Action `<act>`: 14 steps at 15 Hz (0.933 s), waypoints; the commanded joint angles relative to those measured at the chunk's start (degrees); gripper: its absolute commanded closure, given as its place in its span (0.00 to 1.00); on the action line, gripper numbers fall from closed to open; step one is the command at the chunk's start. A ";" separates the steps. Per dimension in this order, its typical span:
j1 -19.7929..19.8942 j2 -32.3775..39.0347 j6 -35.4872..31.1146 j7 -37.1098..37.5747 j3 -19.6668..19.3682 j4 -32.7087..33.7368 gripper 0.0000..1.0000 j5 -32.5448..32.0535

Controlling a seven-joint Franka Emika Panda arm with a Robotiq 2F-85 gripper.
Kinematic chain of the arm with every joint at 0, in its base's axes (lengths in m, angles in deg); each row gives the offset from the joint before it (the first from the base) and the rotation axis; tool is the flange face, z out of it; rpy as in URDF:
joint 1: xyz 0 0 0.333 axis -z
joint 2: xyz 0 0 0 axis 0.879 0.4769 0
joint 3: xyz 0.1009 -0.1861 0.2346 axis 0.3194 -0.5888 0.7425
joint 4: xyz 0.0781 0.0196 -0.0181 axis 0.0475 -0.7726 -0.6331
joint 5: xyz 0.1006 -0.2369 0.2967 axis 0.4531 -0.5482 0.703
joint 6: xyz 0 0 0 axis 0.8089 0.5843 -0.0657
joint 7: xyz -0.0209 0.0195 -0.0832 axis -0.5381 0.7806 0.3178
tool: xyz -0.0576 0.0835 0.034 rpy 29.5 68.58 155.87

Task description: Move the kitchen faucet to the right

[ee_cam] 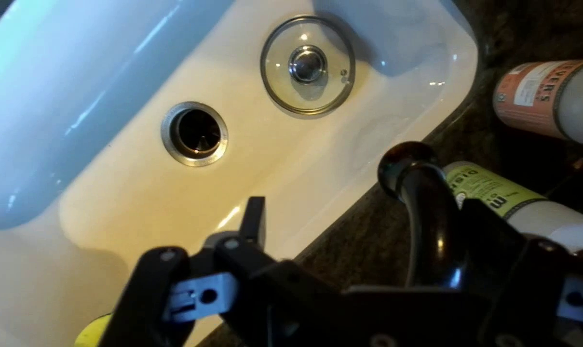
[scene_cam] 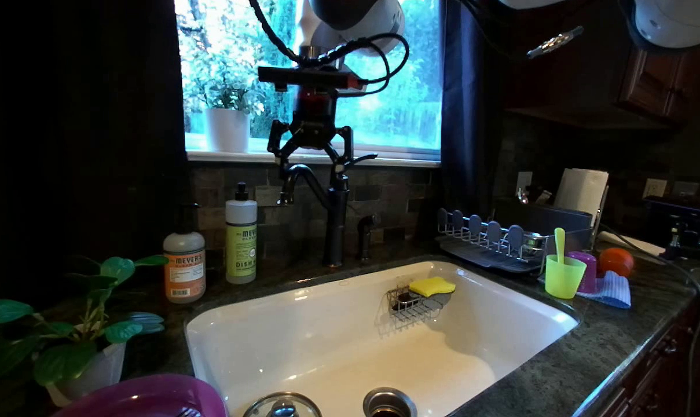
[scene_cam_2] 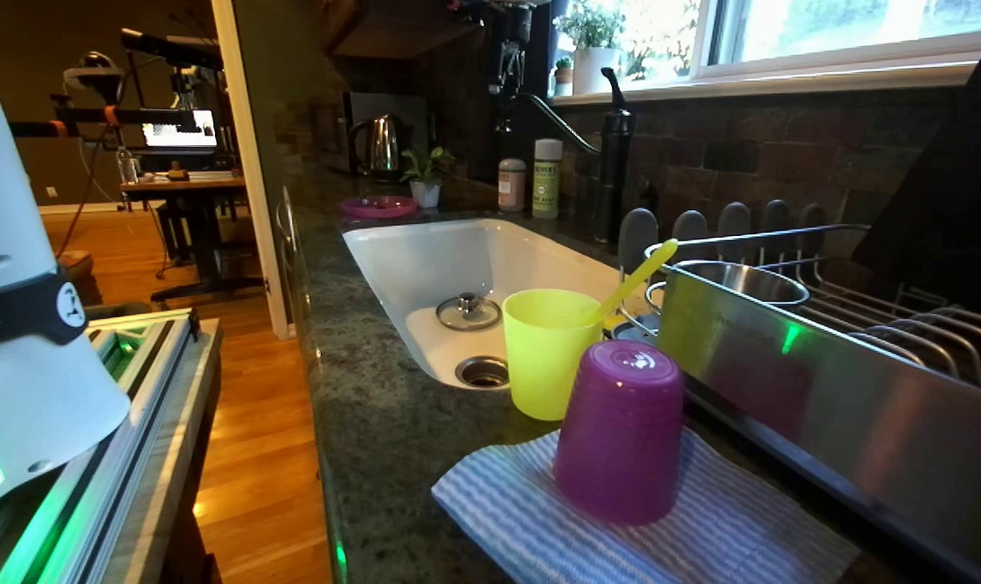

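Observation:
The kitchen faucet is dark bronze-black, with an upright stem (scene_cam: 336, 226), a curved spout and a small lever on top. It stands behind the sink, and also shows in an exterior view (scene_cam_2: 614, 166). In the wrist view, its spout (ee_cam: 431, 217) lies between my fingers, close to the right-hand finger. My gripper (scene_cam: 312, 167) points down and is open, its fingers spread at the height of the spout's top. Both fingers show in the wrist view (ee_cam: 368, 205). Whether a finger touches the faucet I cannot tell. The stem is hidden in the wrist view.
The white sink (scene_cam: 257, 341) holds a glass lid (ee_cam: 308, 65). A green-labelled soap bottle (scene_cam: 241, 243) and an orange-labelled bottle (scene_cam: 184, 269) stand left of the faucet. A side sprayer (scene_cam: 366, 237) and a dish rack (scene_cam: 488, 240) are to its right. The window sill (scene_cam: 384, 159) is behind.

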 commanded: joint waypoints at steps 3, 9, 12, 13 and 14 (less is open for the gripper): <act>1.21 -9.36 8.71 6.87 -0.83 -11.42 0.00 1.36; 2.86 -18.64 13.50 15.86 -3.35 -23.58 0.00 4.53; 4.73 -22.78 13.75 20.03 -4.16 -29.80 0.00 6.26; 5.46 -23.86 14.21 21.32 -4.45 -31.71 0.00 6.62; 6.13 -24.83 15.16 22.97 -4.66 -33.21 0.00 6.56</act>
